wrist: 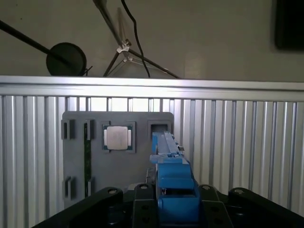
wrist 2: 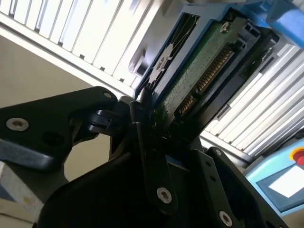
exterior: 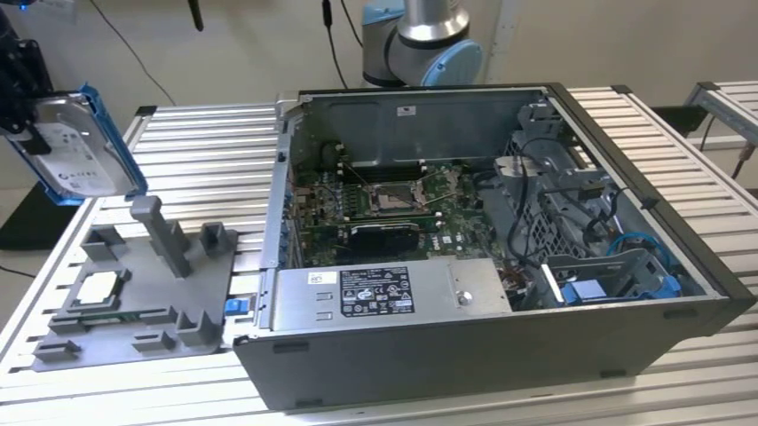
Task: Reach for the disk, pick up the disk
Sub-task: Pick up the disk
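Note:
In the exterior view the disk (exterior: 74, 142), a silver-grey drive with a white label in a bright blue carrier, hangs tilted in the air at the exterior view's far left, above the grey fixture. My black gripper (exterior: 27, 120) is shut on its upper edge. The second wrist view shows the disk's green circuit-board side (wrist 2: 199, 71) clamped between the black fingers (wrist 2: 145, 123). In the first wrist view the blue carrier edge (wrist: 172, 183) rises out of the gripper (wrist: 173, 206), with the slatted table below.
A grey fixture tray (exterior: 142, 306) with a tall post (exterior: 160, 232) and a small square silver chip (exterior: 98, 288) lies under the disk; the chip (wrist: 118, 137) also appears in the first wrist view. An open computer case (exterior: 474, 355) stands to the exterior view's right.

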`<state>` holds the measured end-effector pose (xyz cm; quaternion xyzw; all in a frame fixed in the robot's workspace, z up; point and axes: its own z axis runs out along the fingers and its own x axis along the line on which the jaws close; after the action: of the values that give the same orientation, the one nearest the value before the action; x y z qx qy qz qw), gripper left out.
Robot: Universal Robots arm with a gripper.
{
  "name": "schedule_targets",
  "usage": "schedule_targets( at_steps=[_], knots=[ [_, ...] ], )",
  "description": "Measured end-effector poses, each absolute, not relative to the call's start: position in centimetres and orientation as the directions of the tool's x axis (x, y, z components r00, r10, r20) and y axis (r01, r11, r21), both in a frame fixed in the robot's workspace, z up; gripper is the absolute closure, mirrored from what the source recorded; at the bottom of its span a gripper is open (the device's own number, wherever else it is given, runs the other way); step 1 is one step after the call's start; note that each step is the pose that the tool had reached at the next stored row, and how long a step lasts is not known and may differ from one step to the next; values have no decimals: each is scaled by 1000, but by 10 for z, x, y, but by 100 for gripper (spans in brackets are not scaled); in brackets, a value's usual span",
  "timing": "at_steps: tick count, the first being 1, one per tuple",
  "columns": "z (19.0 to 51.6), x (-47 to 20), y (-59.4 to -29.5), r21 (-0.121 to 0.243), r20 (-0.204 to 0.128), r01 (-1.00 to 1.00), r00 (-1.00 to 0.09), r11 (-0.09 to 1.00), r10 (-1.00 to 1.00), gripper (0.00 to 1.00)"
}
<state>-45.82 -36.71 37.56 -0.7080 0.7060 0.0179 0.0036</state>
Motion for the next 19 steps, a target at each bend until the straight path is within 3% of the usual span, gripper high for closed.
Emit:
schedule_targets(
  at_steps=[19],
  knots=[
    [422, -458, -367, 20, -30, -1000, 4, -5, -1000, 100]
  ],
)
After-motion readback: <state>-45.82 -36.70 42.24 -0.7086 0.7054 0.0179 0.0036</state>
